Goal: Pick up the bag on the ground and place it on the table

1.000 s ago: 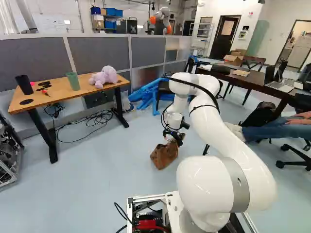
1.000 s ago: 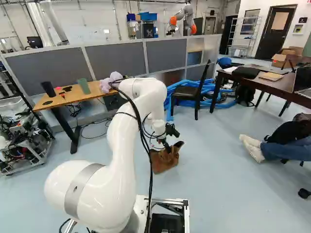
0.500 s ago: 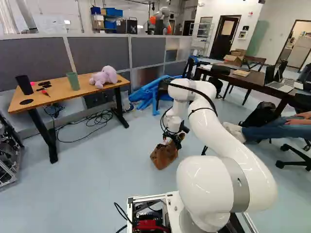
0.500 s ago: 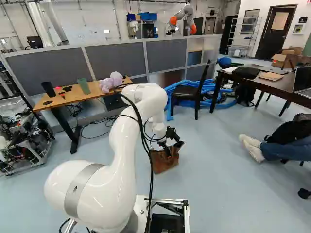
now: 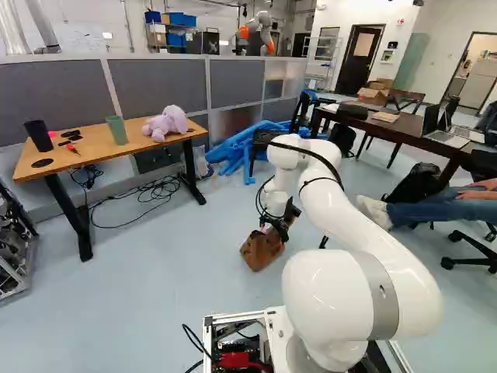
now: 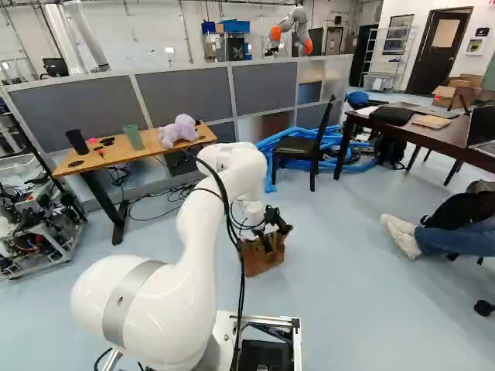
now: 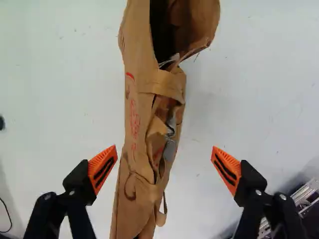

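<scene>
1. The gripper (image 6: 274, 234) stands wide, its 2 fingers apart at 2 sides of the bag.
2. The brown bag (image 5: 260, 252) rests on the floor (image 5: 155, 272), well apart from the desk (image 5: 92, 150), nearer the robot than the desk's right end in the left base view.
3. By that end of the desk sits 1 purple plush toy (image 5: 165, 123).

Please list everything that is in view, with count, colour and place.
bag: one, brown, on floor
desk: one, tan, left base view's left
cups: two, black and green, on desk
toy: one, purple, on desk
partition: one, grey, behind desk
table: one, brown, right base view's right
near chair: one, black, beside table
tubes: several, blue, behind near chair
boxes: several, brown, beyond table
another robot: one, orange and white, beyond partition
arm: one, white, reaching bag
tool: one, black, orange pads, open at bag
</scene>
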Available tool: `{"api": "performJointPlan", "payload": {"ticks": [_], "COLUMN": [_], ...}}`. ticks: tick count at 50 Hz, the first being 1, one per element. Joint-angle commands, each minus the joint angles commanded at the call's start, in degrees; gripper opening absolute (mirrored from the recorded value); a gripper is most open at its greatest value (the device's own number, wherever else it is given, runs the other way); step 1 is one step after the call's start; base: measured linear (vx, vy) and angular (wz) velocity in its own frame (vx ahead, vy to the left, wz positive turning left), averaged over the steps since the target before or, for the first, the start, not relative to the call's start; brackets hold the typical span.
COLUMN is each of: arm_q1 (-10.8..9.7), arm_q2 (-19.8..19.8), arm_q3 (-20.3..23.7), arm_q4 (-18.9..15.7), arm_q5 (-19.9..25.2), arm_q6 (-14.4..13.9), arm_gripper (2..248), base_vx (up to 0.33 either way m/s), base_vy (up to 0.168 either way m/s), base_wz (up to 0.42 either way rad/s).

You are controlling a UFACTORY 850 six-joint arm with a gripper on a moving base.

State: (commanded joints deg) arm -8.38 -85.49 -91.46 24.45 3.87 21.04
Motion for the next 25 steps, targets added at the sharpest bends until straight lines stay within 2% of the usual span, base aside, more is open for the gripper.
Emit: {"api": "performJointPlan", "payload": {"ticks": [25], "arm_q1": [0.7], "arm_q2": [-6.5], "arm_q3": [-8.0], "arm_q4": [0.0], "arm_q5": [0.0], "arm_q6": [0.0], "arm_gripper": [247], "base_vx": [0.0], "base_vy": [0.0], "base_wz": [0.0]}}
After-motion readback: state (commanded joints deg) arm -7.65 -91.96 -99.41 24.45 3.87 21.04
